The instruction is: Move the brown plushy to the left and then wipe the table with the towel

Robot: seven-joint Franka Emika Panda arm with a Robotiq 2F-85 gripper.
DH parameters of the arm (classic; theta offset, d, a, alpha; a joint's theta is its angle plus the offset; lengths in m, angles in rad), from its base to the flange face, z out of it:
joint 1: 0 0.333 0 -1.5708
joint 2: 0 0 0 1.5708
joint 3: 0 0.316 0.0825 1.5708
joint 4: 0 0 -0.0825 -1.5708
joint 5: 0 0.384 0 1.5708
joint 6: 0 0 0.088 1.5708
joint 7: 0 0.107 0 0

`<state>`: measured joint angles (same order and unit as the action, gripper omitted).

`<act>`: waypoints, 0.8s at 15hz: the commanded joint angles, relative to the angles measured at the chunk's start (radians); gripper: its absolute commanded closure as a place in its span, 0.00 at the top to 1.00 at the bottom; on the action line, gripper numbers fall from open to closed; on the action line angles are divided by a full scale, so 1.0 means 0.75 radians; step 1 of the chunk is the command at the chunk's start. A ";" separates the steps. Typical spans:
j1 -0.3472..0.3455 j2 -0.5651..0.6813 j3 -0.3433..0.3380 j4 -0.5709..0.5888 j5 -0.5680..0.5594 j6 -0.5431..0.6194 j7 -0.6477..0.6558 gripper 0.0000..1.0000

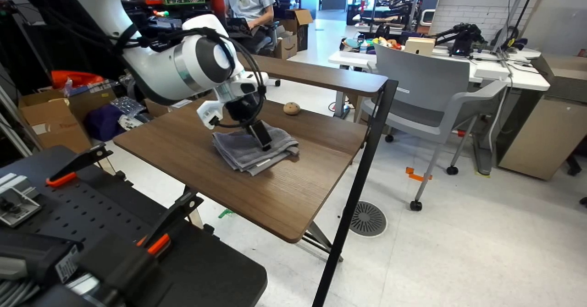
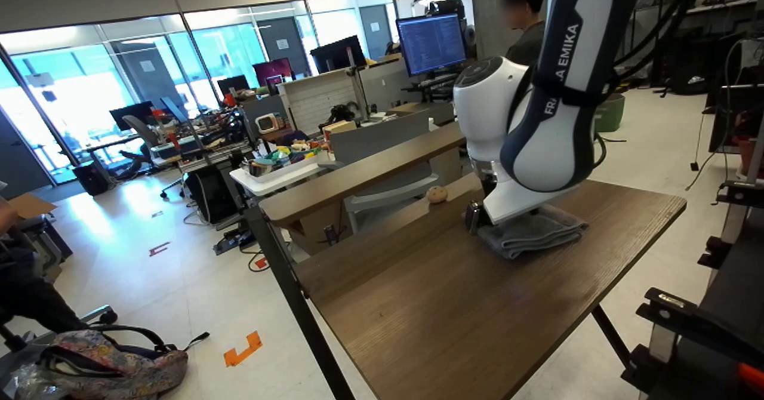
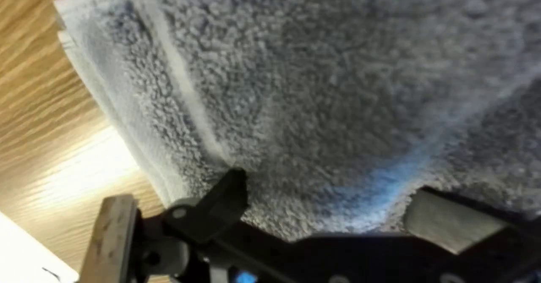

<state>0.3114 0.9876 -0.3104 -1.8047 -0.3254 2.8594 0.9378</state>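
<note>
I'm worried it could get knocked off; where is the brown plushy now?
In both exterior views, the brown plushy sits on the table near the edge facing the raised wooden shelf. In an exterior view, it appears left of the folded gray towel.

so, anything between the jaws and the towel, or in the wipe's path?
Nothing visible between the open jaws and the towel; whether they touch, I can't tell. On the table, the brown plushy sits apart from the towel, near the edge facing the raised shelf; it might block wiping there.
</note>
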 commanded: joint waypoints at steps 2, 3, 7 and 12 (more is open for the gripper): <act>-0.052 -0.079 0.178 -0.344 0.173 0.411 -0.175 1.00; -0.085 -0.098 0.244 -0.388 0.228 0.465 -0.240 1.00; -0.324 -0.048 0.583 -0.370 0.405 0.564 -0.513 1.00; -0.702 0.161 1.023 -0.180 0.464 0.569 -0.759 1.00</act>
<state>-0.0694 0.9379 0.2818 -2.0565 -0.0220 3.2579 0.4962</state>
